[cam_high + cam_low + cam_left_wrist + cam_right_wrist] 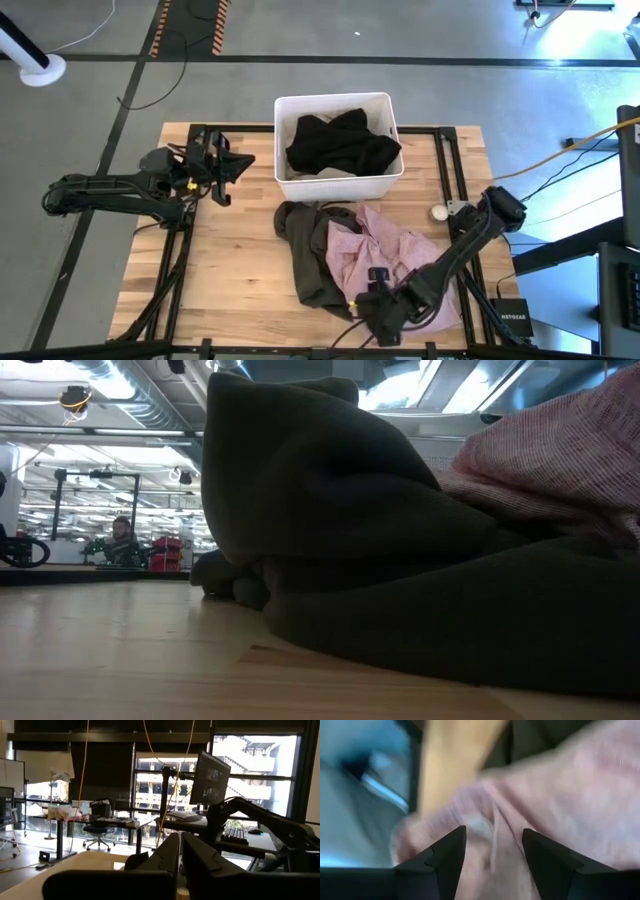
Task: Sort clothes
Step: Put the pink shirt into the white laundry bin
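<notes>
A light pink garment (390, 245) lies crumpled on a large dark olive-brown garment (310, 250) on the wooden table, near its front middle. Both fill the low view, the pink garment (570, 440) on top of the olive-brown one (400, 560). A black garment (340, 145) lies in the white bin (330, 100), with a beige-tan piece (333, 174) under its near edge. The navy garment is out of view. My right gripper (372, 300) is open at the pink garment's near edge (560, 785). My left gripper (240, 165) is shut and empty, raised at the table's left. My right gripper (494, 855) comes at the pink garment's near edge from above. A raised fold of the pink cloth (492, 827) stands between its two open fingers. I cannot tell whether the fingers touch the cloth.
The white bin stands at the far middle of the table. A small white round object (438, 212) lies at the right beside the right arm. A black box (512, 318) sits at the near right corner. Black frame rails (450, 160) run along the table's sides.
</notes>
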Motion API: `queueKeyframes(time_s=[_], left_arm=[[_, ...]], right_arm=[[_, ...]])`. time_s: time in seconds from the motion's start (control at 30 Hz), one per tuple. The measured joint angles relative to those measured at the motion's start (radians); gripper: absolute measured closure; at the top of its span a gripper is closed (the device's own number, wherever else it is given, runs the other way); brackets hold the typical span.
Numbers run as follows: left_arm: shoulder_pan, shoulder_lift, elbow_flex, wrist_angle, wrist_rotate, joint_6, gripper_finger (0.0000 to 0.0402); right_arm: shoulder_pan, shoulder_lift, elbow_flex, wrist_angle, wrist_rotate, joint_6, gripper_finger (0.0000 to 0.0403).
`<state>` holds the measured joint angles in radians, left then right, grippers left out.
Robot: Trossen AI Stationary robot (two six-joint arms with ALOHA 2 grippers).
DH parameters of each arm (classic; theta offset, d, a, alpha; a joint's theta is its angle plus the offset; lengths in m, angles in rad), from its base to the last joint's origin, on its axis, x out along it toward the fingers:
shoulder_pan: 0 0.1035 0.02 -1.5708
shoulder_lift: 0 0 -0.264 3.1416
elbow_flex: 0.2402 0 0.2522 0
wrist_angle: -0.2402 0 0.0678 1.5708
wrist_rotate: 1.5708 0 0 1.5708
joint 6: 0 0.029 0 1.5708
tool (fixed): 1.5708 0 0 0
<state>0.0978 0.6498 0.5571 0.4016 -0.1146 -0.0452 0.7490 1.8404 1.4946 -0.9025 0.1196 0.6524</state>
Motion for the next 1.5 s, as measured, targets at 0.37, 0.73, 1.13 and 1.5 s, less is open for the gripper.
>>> queueKeyframes(time_s=[0.37, 0.73, 1.13, 1.5], left_arm=[[0.000, 0.000, 0.000, -0.063, 0.015, -0.059, 0.0386], [0.000, 0.000, 0.000, -0.080, 0.102, -0.060, 0.0386], [0.000, 0.000, 0.000, -0.076, 0.111, -0.053, 0.0386], [0.000, 0.000, 0.000, -0.079, 0.111, -0.066, 0.0386]], right_arm=[[0.010, 0.022, 0.005, -0.413, 0.141, 0.220, 0.0189], [-0.036, 0.054, -0.106, -0.214, 0.209, 0.165, 0.0189], [-0.157, 0.047, -0.284, -0.058, 0.040, 0.123, 0.0207], [-0.111, 0.006, -0.233, -0.080, 0.030, 0.128, 0.0364]])
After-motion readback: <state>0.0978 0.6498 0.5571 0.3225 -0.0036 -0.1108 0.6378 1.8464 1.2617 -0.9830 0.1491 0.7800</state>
